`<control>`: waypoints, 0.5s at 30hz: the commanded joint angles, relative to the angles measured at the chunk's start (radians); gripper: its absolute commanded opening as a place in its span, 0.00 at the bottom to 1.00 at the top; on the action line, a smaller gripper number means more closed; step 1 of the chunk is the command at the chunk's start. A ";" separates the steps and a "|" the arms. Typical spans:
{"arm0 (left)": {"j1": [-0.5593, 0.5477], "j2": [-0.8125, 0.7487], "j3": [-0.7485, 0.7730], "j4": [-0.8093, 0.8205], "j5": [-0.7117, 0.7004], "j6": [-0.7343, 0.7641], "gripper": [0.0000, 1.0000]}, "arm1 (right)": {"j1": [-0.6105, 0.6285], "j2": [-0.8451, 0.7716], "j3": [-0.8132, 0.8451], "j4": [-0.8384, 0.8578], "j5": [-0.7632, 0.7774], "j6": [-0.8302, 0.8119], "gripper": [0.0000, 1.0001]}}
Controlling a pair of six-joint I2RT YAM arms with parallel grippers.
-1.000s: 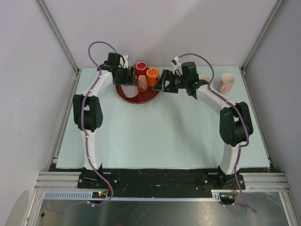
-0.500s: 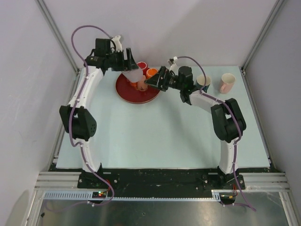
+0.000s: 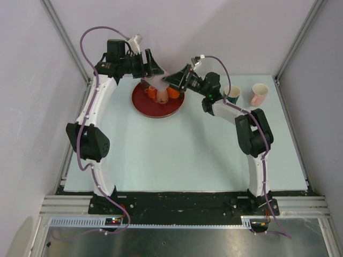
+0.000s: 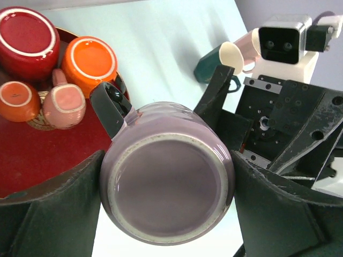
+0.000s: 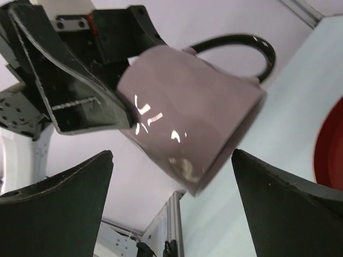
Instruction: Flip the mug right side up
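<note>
Hanging in the air over the red tray point(image 4: 37, 155), the lilac mug point(image 4: 167, 188) is clamped at its sides between the two dark fingers of the left end effector point(image 4: 166, 214). Its unglazed base ring faces up into the left wrist camera, so the mouth points down and away, out of sight. The long axis is tilted rather than vertical. In the right wrist view it runs from upper left, where the left fingers pinch it, to lower right. The black handle point(image 4: 110, 107) sticks out toward the cups on the tray.

Just beside the mug, the right end effector point(image 5: 171, 155) is spread wide. One finger shows on either side of the mug's lower end, and neither can be seen touching it.

Four pieces sit on the tray: a red mug point(image 4: 27, 35) and an orange mug point(image 4: 88, 56), both base up, plus a small orange cup point(image 4: 19, 99) and a pink cup point(image 4: 64, 104). A brownish mark on the tray peeks out beneath the pink cup, too covered to read. No other lettering is legible on the mug or cups.

Farther right on the table point(image 3: 177, 155) stand a teal mug point(image 3: 233, 94) and a pale pink mug point(image 3: 259, 94), close together and well apart from the tray.
</note>
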 commanded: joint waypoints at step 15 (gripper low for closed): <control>0.028 -0.024 0.044 0.105 0.079 -0.106 0.51 | -0.026 -0.192 -0.054 0.096 -0.057 -0.034 0.00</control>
